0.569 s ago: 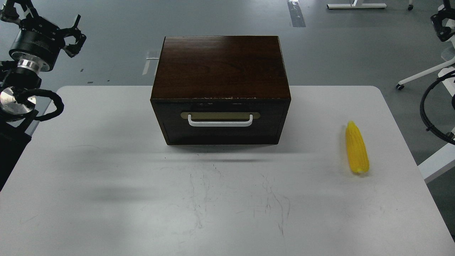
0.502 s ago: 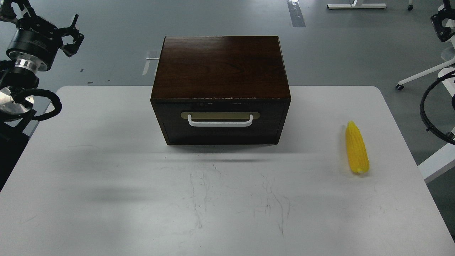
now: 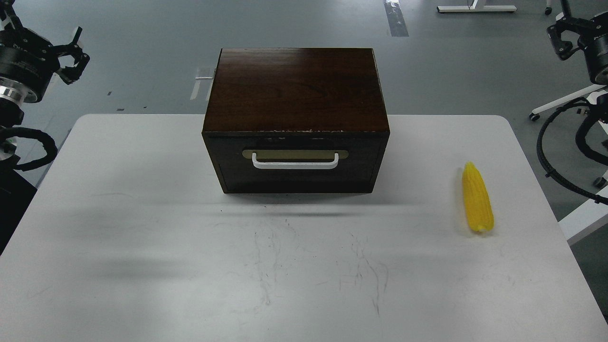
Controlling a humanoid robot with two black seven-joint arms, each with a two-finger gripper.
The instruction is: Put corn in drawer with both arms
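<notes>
1. The corn lies flat on the white table at about 3 o'clock from the box, well apart from it, pointed tip at 12 and blunt end at 6. Nothing is touching it.
2. The drawer is fully closed, with its white handle facing me.
3. My left gripper hangs off the table's 10 o'clock corner with its claws spread, holding nothing. My right gripper is way up at 2 o'clock, dark and partly cut off by the frame, so honestly I can't tell if it's open or closed.
4. Handling guess: the corn looks light and stiff, probably plastic, and the ribbed kernels should give some grip. It's round though, so it could roll.
5. I'd pinch it across the thick middle, not the skinny tip.
6. The handle bar looks rigid, so I'd hook it at its centre for a straight pull.
</notes>
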